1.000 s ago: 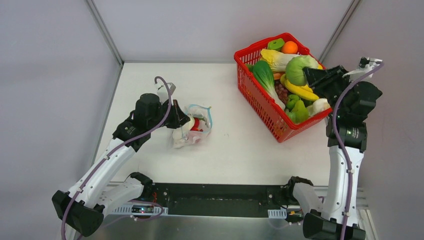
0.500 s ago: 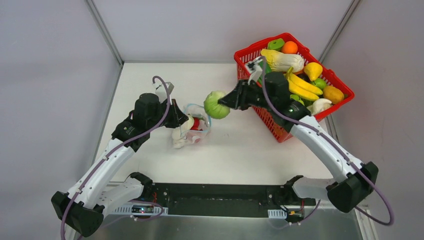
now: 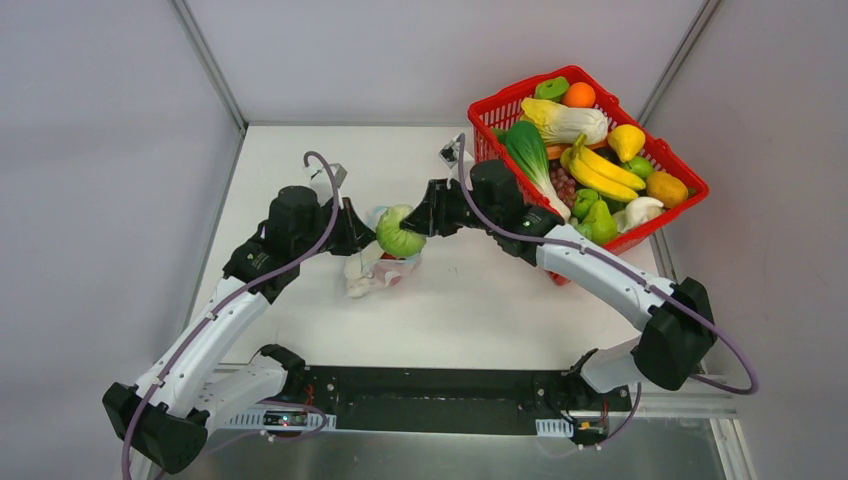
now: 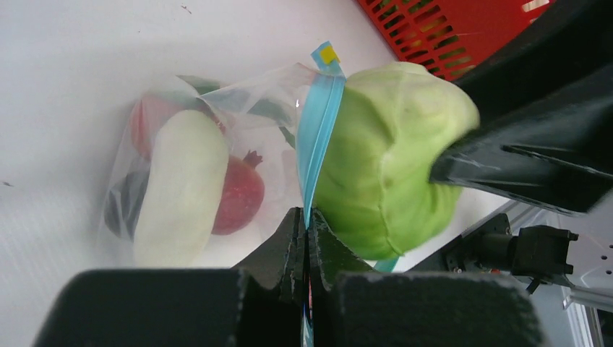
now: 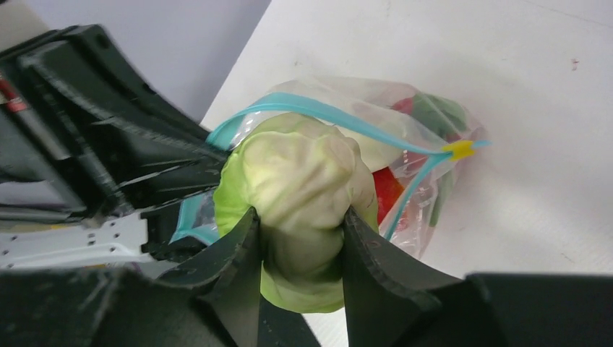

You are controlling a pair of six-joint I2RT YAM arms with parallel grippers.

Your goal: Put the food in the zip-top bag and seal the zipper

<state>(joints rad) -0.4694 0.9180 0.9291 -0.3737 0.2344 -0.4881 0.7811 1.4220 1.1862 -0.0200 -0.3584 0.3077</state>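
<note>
I see my right gripper clasping the pale, ridged green cabbage in its half-spread jaws, at the open mouth of the zip-top bag. My left gripper is clamped tight on the teal zipper.

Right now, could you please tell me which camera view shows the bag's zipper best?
The right wrist view: both sides of the zipper show, parted at the cabbage. The left wrist view gives one strip, edge-on; in the top view the cabbage hides nearly all of it.
</note>
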